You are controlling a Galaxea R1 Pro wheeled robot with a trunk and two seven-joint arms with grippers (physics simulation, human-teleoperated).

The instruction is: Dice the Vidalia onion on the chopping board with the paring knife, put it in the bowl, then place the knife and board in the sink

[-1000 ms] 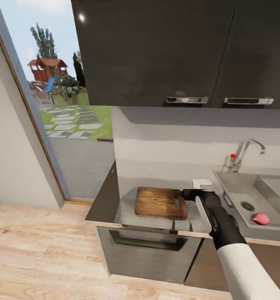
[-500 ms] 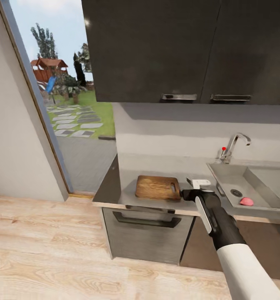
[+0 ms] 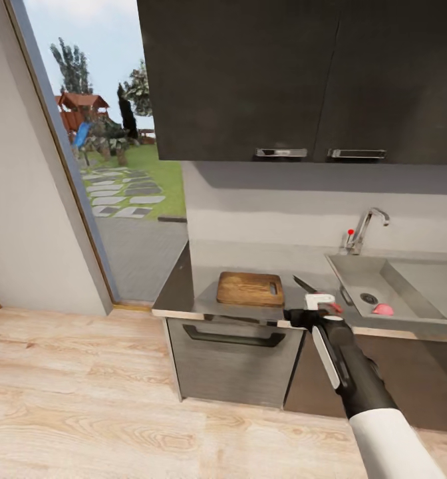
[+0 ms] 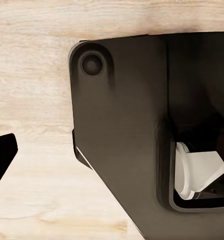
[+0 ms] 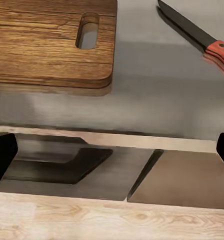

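The brown chopping board (image 3: 250,289) lies on the grey countertop (image 3: 203,293), its handle slot toward the sink (image 3: 356,274). Right of it lies the paring knife (image 3: 308,286), dark blade pointing away, red-orange handle (image 5: 219,50) near the sink. The pink onion (image 3: 383,309) sits in the basin beside the drain. My right gripper (image 3: 295,318) hovers open in front of the counter's edge, short of the knife and board (image 5: 52,40). My left gripper (image 4: 112,155) hangs over the wooden floor next to my dark base, apparently open. The bowl is out of view.
Dark wall cabinets (image 3: 283,73) hang above the counter. A chrome faucet (image 3: 364,227) with a red knob stands behind the sink. An oven front (image 3: 233,362) sits under the board. A large window (image 3: 110,153) is at the left, above light wooden floor (image 3: 84,399).
The whole view has shifted: the camera has backed away from the counter, so board, knife and sink look smaller and farther. My right arm keeps its pose in the picture.
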